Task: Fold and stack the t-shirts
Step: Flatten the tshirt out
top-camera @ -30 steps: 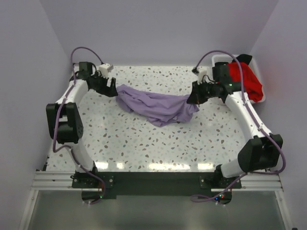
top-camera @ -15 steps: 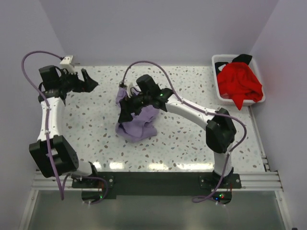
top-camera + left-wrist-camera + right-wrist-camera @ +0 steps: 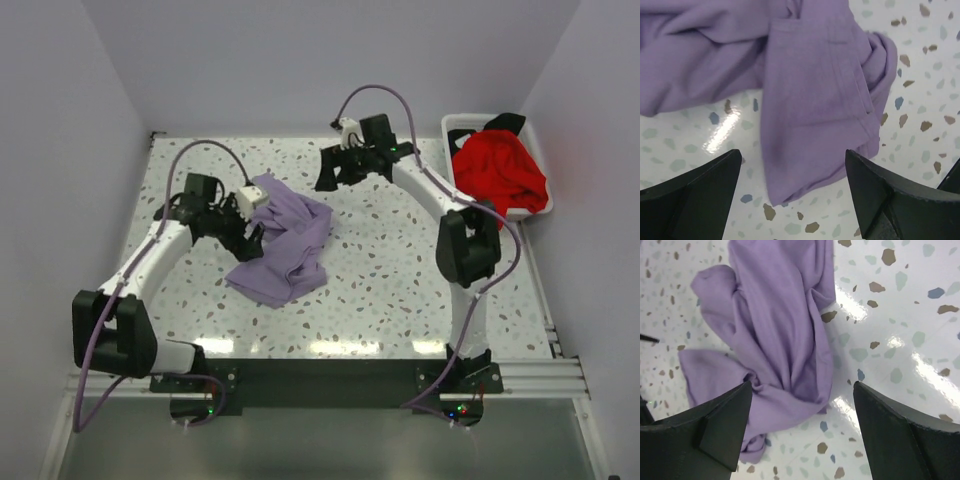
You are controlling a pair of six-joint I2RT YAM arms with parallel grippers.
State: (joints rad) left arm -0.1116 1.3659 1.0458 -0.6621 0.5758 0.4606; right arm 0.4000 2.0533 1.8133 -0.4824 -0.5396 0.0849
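Glossy white tabletop [image 3: 400, 280], speckled with grey and brown chips, glare along the near edge. Bears one lavender t-shirt [image 3: 285, 245], bunched in loose folds left of centre, and a white basket [image 3: 452, 124] at the far right corner, well apart.

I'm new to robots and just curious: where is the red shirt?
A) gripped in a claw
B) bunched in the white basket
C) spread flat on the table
B: the red t-shirt lies bunched inside the white basket.
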